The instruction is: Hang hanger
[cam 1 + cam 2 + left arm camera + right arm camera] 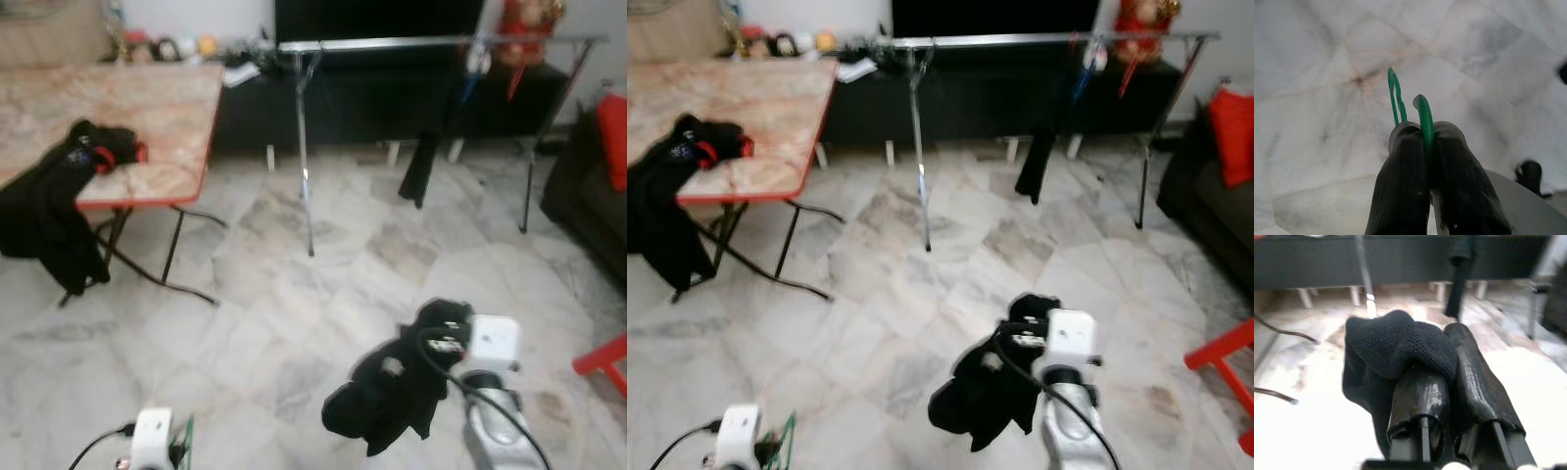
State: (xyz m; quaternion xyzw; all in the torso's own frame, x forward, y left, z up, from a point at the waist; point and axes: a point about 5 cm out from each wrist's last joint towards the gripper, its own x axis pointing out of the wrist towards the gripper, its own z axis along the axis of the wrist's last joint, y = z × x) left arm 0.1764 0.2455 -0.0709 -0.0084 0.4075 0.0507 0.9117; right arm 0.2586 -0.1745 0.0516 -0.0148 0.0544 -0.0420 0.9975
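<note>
Left wrist view: left gripper [1426, 134] clenched on a green hanger [1422, 117] at frame centre.
Right gripper [1449, 352] grasps a black garment [1396, 345], lower centre of the left eye view; rack [431, 43] at top.

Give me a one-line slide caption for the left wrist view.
Left gripper shut on a green hanger above the marble floor.

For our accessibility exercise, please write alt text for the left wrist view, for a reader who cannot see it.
The left pincer, its two black fingers pressed together, grips a thin green hanger whose loops poke out past the fingertips. Behind it lies a pale marble tile floor.
</note>
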